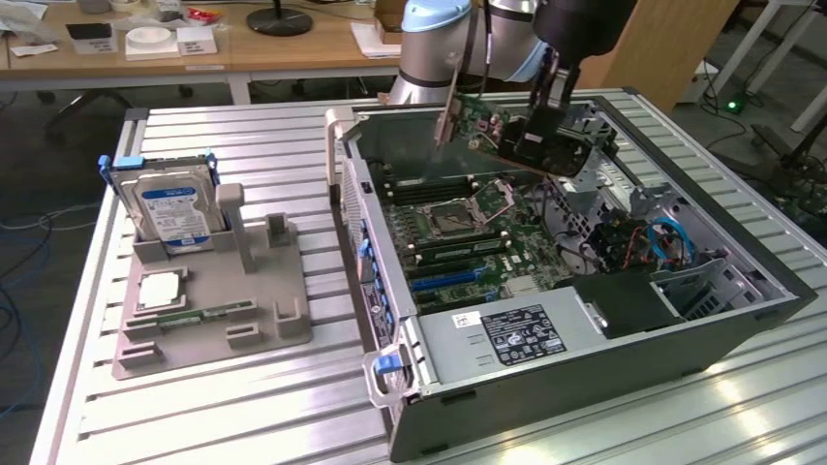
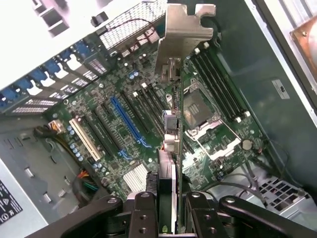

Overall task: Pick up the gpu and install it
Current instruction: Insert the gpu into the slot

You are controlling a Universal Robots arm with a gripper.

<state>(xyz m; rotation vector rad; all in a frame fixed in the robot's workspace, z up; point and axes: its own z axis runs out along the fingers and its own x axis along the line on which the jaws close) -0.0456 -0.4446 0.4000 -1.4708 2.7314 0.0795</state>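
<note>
Gripper is clamped on the gpu, jaws closed down to the card's thickness. Card hangs tilted in the air over the open case, touching nothing else. Bracket is on the card's end toward the exterior view's left of the gripper, angled down toward the case.

Exterior view, left to right:
- Well apart from the gripper, to its left and lower: hard drive upright in a gray holder on the slatted table.
- Same holder, lower: cpu lying flat, memory stick lying flat just beside it.
- Below the gripper, inside the case: motherboard with its socket almost straight under the gpu, clear gap between them.
- Below the gripper and nearer the camera: power supply, label up.
- Lower, to the gripper's right: blue cables in the drive bay.

Wrist view:
- Gripper has black fingers on both sides of the gpu.
- Card is seen edge-on, running away from the gripper.
- Bracket is at the far end.
- Motherboard lies beyond the card: white slot and blue slot on one side, socket on the other.
- Gpu is seated in no slot.
</note>
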